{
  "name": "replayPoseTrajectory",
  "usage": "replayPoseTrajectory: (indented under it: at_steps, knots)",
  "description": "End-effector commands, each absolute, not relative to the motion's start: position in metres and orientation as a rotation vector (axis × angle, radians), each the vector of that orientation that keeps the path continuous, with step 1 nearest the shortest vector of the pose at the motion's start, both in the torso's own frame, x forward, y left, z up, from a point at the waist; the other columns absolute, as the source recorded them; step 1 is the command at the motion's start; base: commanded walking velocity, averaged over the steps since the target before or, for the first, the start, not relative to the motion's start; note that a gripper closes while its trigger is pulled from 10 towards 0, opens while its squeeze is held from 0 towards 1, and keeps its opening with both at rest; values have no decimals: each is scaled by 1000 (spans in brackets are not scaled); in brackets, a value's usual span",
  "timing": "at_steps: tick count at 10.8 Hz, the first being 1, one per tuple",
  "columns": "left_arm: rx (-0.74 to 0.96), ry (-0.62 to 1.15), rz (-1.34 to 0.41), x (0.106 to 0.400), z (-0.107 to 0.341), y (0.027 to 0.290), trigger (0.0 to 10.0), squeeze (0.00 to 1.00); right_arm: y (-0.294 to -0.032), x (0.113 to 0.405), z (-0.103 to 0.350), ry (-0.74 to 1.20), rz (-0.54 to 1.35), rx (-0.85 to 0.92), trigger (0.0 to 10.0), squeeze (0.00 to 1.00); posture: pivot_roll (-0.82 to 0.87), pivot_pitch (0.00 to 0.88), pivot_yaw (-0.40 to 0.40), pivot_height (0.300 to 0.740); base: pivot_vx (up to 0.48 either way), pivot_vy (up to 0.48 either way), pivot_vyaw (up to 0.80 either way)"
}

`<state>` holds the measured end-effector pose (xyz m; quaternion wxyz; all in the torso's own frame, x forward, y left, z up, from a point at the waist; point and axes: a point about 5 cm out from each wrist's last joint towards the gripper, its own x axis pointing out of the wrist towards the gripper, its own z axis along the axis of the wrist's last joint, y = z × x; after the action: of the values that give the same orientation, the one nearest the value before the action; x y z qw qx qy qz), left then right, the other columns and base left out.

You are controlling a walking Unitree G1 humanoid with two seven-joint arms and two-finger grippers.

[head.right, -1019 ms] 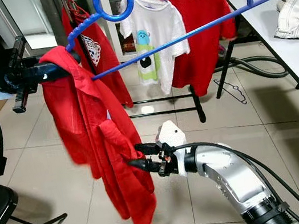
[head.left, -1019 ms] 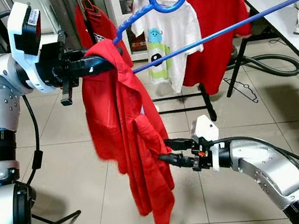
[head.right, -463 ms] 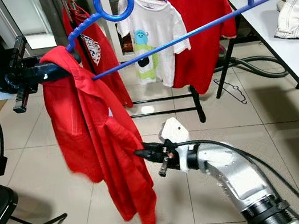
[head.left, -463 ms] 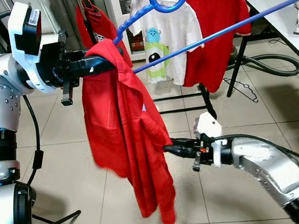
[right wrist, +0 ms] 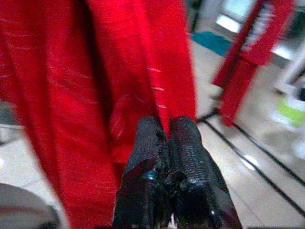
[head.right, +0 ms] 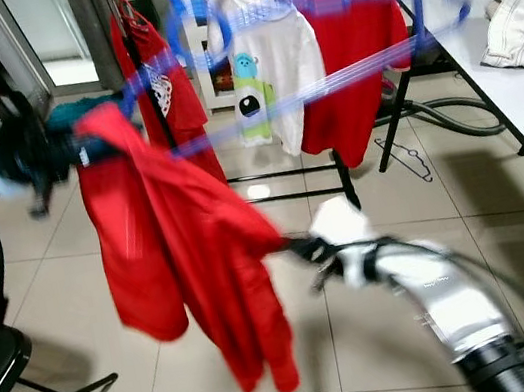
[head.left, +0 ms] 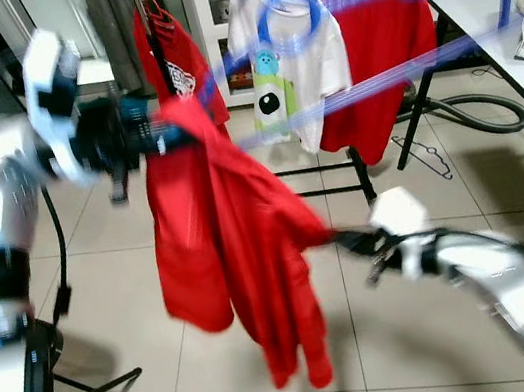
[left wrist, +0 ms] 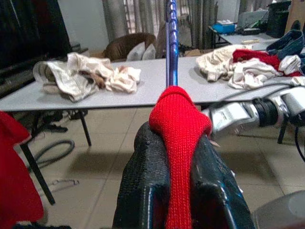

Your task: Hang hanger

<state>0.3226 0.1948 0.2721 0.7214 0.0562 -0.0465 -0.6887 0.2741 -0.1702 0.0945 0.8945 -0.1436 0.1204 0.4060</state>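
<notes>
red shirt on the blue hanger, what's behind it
Behind the red shirt stands a clothes rack with a white cartoon shirt and another red shirt. A third red garment is partly covered; tiled floor below.

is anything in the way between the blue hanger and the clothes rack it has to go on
Nothing solid stands between them. The blue hanger, held with the red shirt in the left gripper, is raised in front of the clothes rack. The rack already carries a white t-shirt and red garments, so free rail looks limited.
</notes>
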Motion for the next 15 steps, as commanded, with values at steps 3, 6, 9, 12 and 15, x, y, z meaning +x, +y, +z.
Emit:
replayPoseTrajectory:
  at_steps: [3,6,9,12,15]
  knots:
    - [217,-73,-1482,313,267,205,0,0,-218,283,94,276,553,-368,0,0,60,0,84,740,0,0,0]
    - [362,108,-1245,300,212,231,0,0,-274,294,122,109,119,-392,0,0,50,0,95,740,0,0,0]
    - [375,39,-1105,301,203,227,0,0,-255,294,117,130,232,-219,2941,0,52,0,75,740,0,0,0]
    - [234,-61,-1243,304,218,208,0,0,-224,285,84,285,428,-75,10000,1000,45,0,65,740,0,0,0]
    - [154,-82,-1424,305,249,204,0,0,-195,286,100,191,667,-12,10000,1000,50,0,40,740,0,0,0]
